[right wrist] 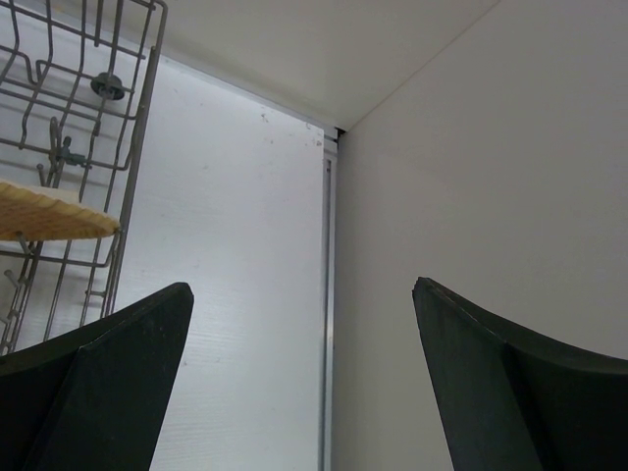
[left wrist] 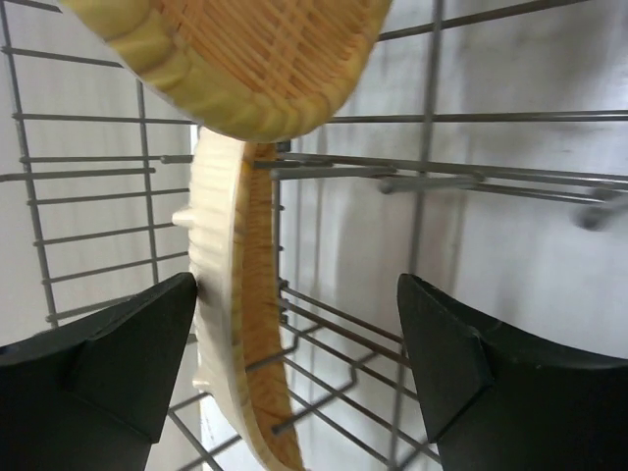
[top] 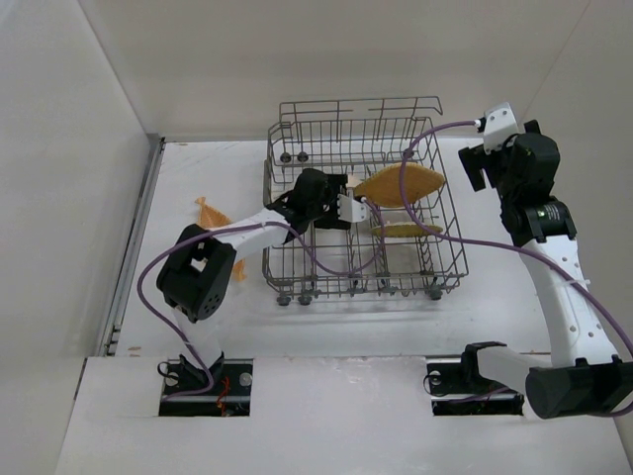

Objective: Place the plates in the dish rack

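The grey wire dish rack (top: 297, 148) stands mid-table. One orange-yellow woven plate (top: 401, 185) leans tilted in its right half, and a second plate (top: 406, 230) stands on edge in front of it. My left gripper (top: 358, 207) is inside the rack, open. In the left wrist view (left wrist: 297, 294) a third plate (left wrist: 231, 324) sits among the tines against my left finger, with the tilted plate (left wrist: 245, 59) above it. Another plate (top: 210, 212) lies on the table left of the rack, mostly hidden by my left arm. My right gripper (top: 475, 163) is open and empty, raised right of the rack.
The right wrist view (right wrist: 302, 294) shows the rack's right side (right wrist: 137, 118), a plate edge (right wrist: 49, 216), the white table and the right wall (right wrist: 471, 196). Enclosure walls stand on the left, back and right. Purple cables loop over the rack.
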Controlling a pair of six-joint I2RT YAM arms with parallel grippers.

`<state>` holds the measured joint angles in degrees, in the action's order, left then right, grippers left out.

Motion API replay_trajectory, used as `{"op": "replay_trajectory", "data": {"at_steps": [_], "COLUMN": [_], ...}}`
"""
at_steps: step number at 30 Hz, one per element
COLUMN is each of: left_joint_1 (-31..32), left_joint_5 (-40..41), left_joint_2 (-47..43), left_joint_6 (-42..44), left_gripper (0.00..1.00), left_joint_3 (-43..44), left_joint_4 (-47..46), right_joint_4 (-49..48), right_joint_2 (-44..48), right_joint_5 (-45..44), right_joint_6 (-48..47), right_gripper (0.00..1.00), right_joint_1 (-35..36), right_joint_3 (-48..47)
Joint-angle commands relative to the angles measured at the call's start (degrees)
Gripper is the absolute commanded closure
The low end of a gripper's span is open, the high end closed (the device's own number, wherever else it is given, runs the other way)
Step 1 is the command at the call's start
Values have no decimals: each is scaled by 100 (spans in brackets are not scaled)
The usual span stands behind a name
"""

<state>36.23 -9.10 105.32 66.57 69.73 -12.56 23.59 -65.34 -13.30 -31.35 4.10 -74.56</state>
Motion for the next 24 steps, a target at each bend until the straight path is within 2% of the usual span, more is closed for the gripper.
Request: {"op": "replay_trajectory", "data": {"at_steps": [1,8,11,13,15,24], "left_joint_1": [160,503,696,784,864,943], "left_joint_5": [-83,356,646,857,1146,2772], "left_joint_2": [-652,-1600,-2023,-2260,-2436,-2516], "left_joint_6": [-416,-557,-618,-688,-750,-1145], "left_gripper": [18,17,15,9,0,1], "left_joint_3": [-232,-741,-821,-778,-550,1550], "left_joint_4": [535,815,1044,1141,1229,1756], "right_joint_4": [-109,-144,-153,-162,-197,-452], "right_joint_2": [215,355,408,452,496,523], "right_joint_5": [-59,-15,47,108,152,328], "right_joint_6": [-37,-11,-2,6,6,94], "right_gripper": [0,0,0,0,0,0], "right_joint_1": [7,34,51,60,60,280], "right_joint_3": [-208,-23,12,47,91,258]}}
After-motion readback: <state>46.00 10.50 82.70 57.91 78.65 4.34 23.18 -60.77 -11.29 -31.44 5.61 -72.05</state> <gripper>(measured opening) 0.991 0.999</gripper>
